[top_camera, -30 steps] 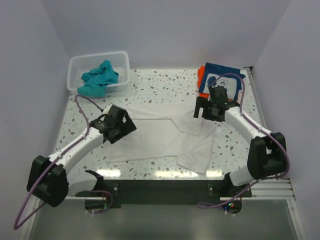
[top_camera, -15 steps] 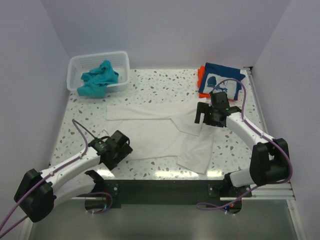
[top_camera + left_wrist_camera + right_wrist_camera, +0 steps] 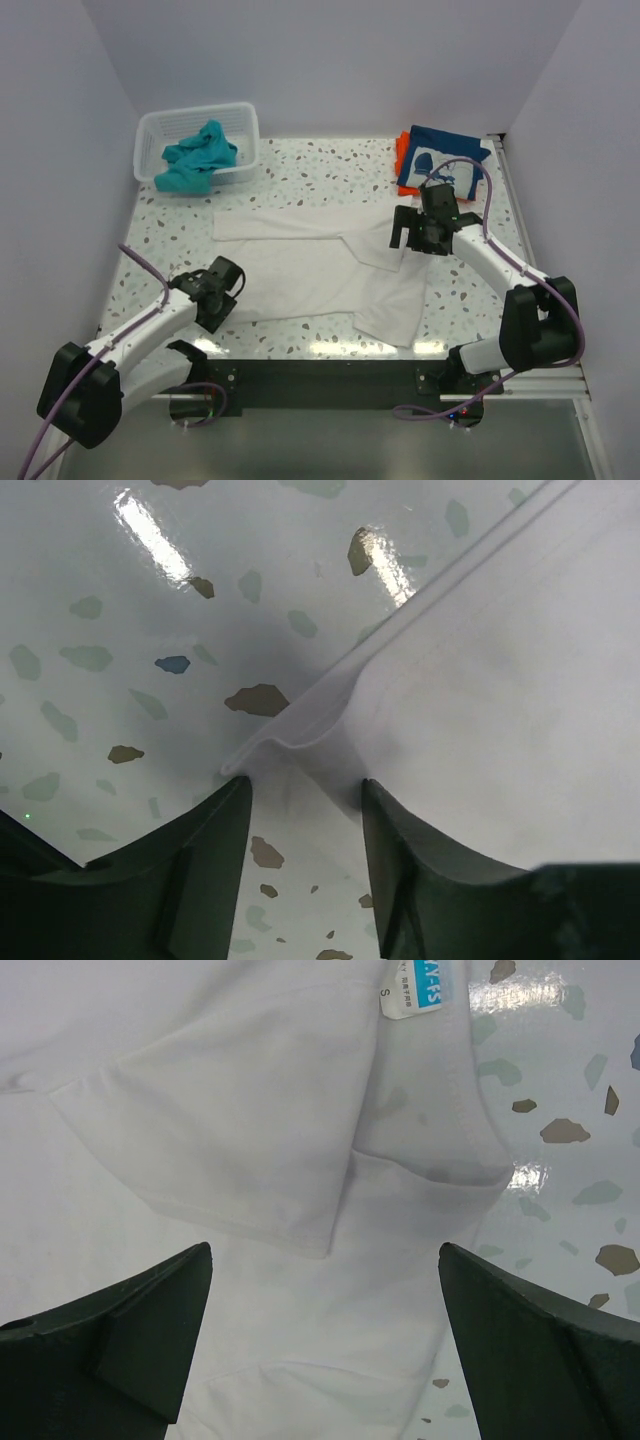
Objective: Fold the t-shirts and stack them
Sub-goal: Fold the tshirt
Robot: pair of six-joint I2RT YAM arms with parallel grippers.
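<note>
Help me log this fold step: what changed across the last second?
The left gripper pulled back from the white t-shirt's far-left part to its near-left corner, its jaws narrowing around that edge, not yet pinched. The right gripper nudged slightly toward the near side, open above the collar. The white t-shirt, the teal t-shirt in the basket, the navy t-shirt and the orange t-shirt stayed put.

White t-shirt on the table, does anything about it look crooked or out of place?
Yes. The white t-shirt lies unevenly: its near right part juts out at an angle past the near hem. Also, the teal shirt spills over the basket rim.
</note>
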